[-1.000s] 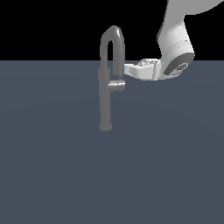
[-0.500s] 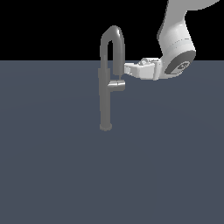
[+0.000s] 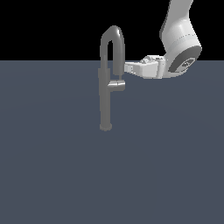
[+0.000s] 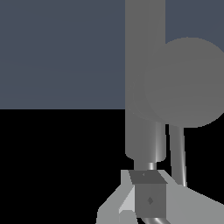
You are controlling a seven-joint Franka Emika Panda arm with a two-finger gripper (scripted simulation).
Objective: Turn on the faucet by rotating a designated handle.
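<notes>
The faucet (image 3: 105, 96) is a tall grey column with a high gooseneck spout, standing on a dark grey surface. The handle (image 3: 117, 85) is a thin lever rising from a short grey cylinder sticking out of the column toward the exterior view's right. My gripper (image 3: 127, 67) lies level, pointing at the downturned spout end, its fingertips against the handle's lever, above the cylinder. Its fingers look pressed together and hold nothing. In the wrist view the column (image 4: 144, 78) and the cylinder's round end (image 4: 188, 83) fill the frame beyond my fingertips (image 4: 146, 197).
The dark grey surface (image 3: 57, 175) spreads flat around the faucet's small round base (image 3: 105, 127). My white arm (image 3: 179, 39) comes down from the upper right of the exterior view.
</notes>
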